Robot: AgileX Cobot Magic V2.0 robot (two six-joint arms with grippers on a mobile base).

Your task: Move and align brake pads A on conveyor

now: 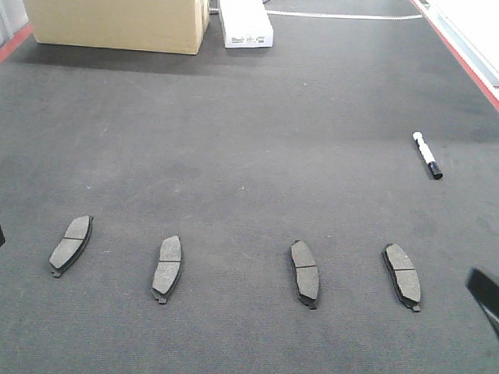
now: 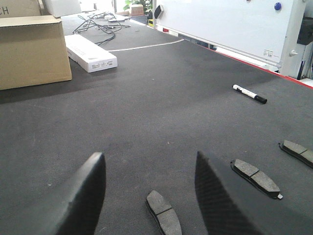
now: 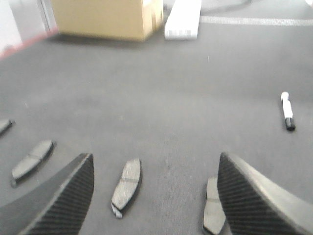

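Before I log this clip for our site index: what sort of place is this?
Likely a workshop or lab test bench, not a home: brake pads lie in a row on a wide dark conveyor with red edge strips, a cardboard box stands at its far end, and a whiteboard runs alongside.

Conveyor [image 1: 252,113] bearing brake pads [image 1: 166,269], pen [image 1: 427,155], boxes [image 1: 116,14]

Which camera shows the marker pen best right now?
The left wrist view: the marker pen is sharp, with white body and black cap distinct on the conveyor. The front view shows it small, near the right edge. The right wrist view blurs it.
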